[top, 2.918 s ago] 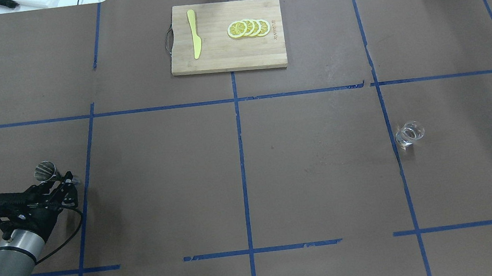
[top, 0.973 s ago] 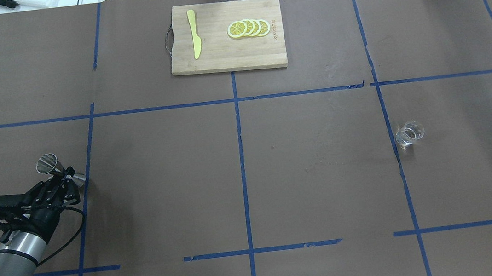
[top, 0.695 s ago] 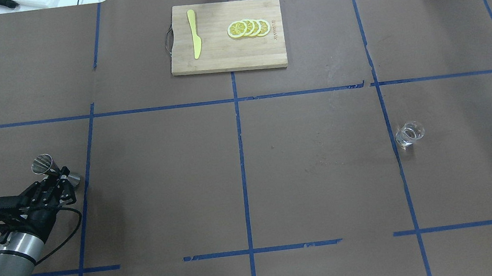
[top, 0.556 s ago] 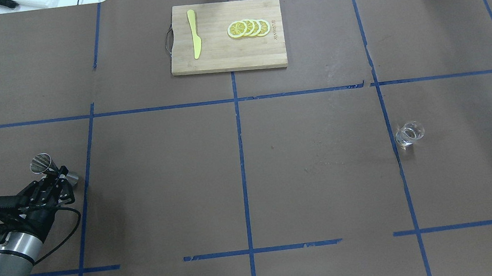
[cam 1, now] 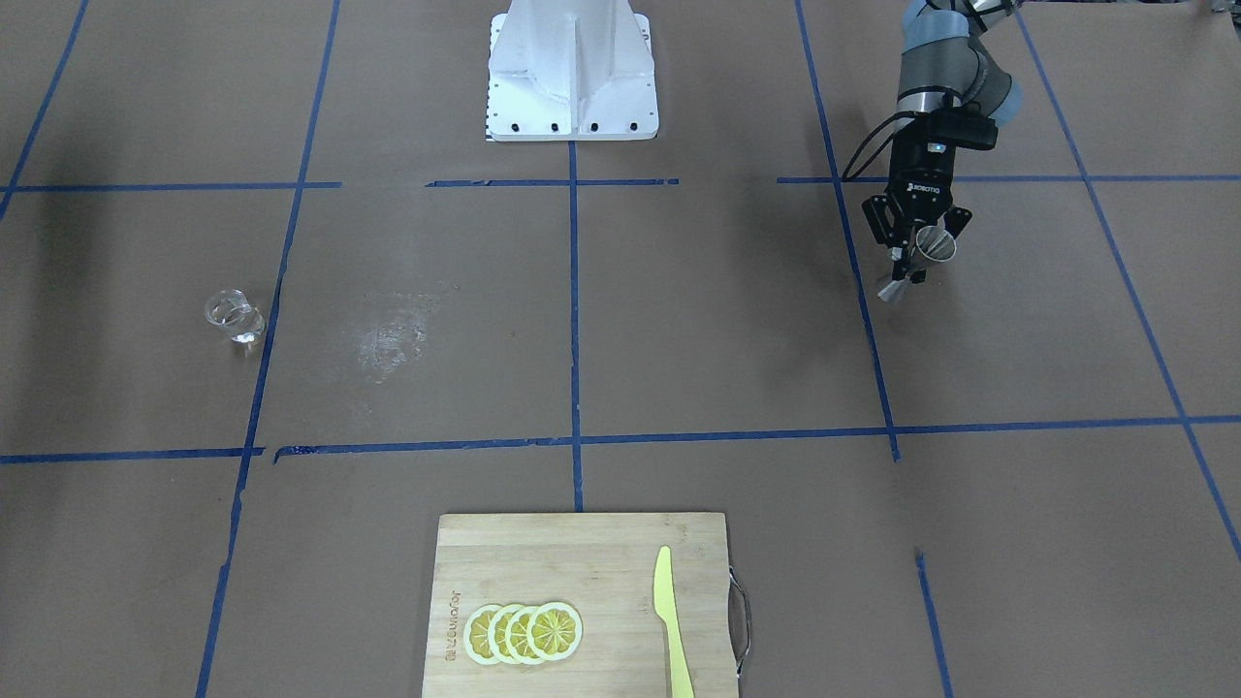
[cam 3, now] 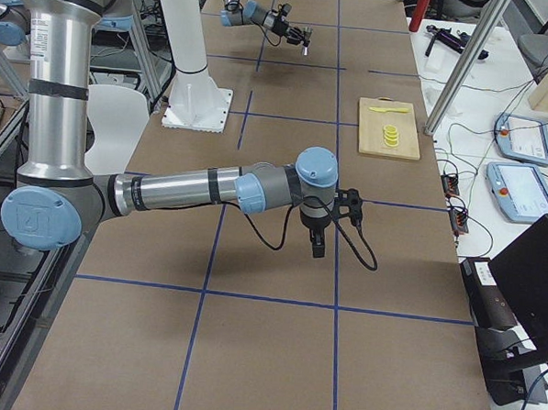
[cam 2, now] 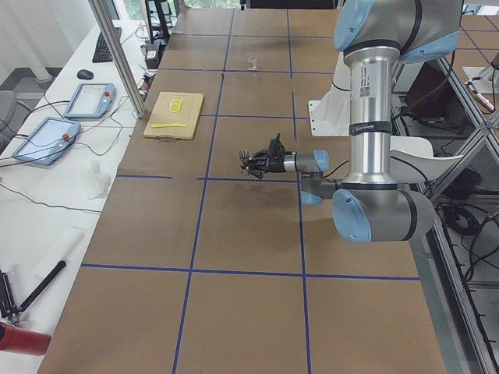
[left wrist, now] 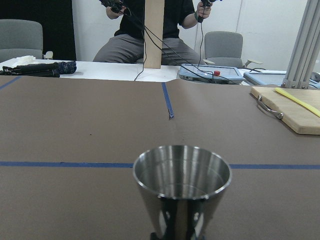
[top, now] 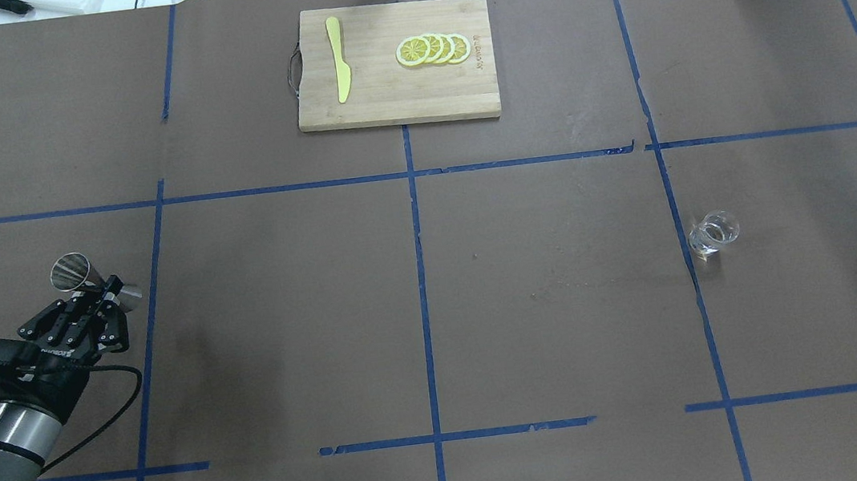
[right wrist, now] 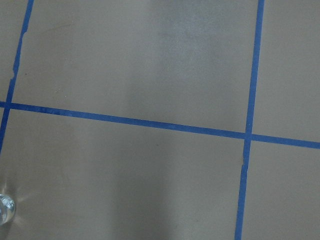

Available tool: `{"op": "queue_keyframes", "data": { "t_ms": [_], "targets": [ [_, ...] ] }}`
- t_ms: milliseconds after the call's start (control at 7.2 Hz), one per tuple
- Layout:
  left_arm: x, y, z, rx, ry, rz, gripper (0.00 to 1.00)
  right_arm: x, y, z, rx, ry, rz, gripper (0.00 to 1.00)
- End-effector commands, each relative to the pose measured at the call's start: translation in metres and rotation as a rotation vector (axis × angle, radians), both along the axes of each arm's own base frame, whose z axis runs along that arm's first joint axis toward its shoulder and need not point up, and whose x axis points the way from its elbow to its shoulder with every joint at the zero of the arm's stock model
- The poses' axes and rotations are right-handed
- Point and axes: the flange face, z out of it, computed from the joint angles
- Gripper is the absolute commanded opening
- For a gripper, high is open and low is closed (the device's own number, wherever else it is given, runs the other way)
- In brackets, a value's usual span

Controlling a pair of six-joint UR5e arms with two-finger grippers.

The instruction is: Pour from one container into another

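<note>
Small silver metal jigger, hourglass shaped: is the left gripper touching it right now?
Touching. The overhead view shows the left gripper with its jaws closed on the narrow waist of the small silver metal jigger, which sits tilted between them.

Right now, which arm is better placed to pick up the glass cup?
Right: the left gripper holds the jigger, and the glass cup stands across the table, on the side of the right arm.

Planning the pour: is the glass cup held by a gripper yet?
No, the cup stands alone on the table, while the left gripper holds the jigger.
</note>
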Motion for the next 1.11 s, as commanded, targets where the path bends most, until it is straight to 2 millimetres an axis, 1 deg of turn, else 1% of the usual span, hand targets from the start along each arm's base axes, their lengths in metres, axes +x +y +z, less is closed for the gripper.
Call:
{"op": "queue_keyframes", "data": {
  "t_ms": [0,139,278,417,556,695,834,973],
  "targets": [
    [0.010,-0.003,-0.032,0.057,0.039,-0.061,0.00,-0.006,0.001,-0.015,0.028,-0.003,-0.010,1.00],
    [0.026,-0.005,-0.058,0.116,0.042,-0.070,0.00,-0.018,0.003,-0.027,0.041,-0.009,-0.027,1.00],
    [0.042,-0.008,-0.091,0.168,0.025,-0.078,0.00,-0.036,0.006,-0.044,0.044,-0.020,-0.035,1.00],
    [0.054,-0.008,-0.101,0.206,-0.053,-0.071,0.00,-0.059,0.011,-0.066,0.030,-0.034,-0.034,1.00],
    [0.063,-0.007,-0.121,0.263,-0.140,-0.061,0.00,-0.079,0.017,-0.084,0.033,-0.054,-0.034,1.00],
    [0.077,-0.008,-0.168,0.338,-0.194,-0.066,0.00,-0.099,0.019,-0.095,0.098,-0.068,-0.017,1.00],
    [0.090,-0.009,-0.197,0.375,-0.211,-0.065,0.00,-0.124,0.029,-0.100,0.089,-0.104,0.024,1.00],
    [0.097,-0.005,-0.199,0.383,-0.212,-0.042,0.00,-0.148,0.039,-0.100,0.061,-0.129,0.036,1.00]
  ]
}}
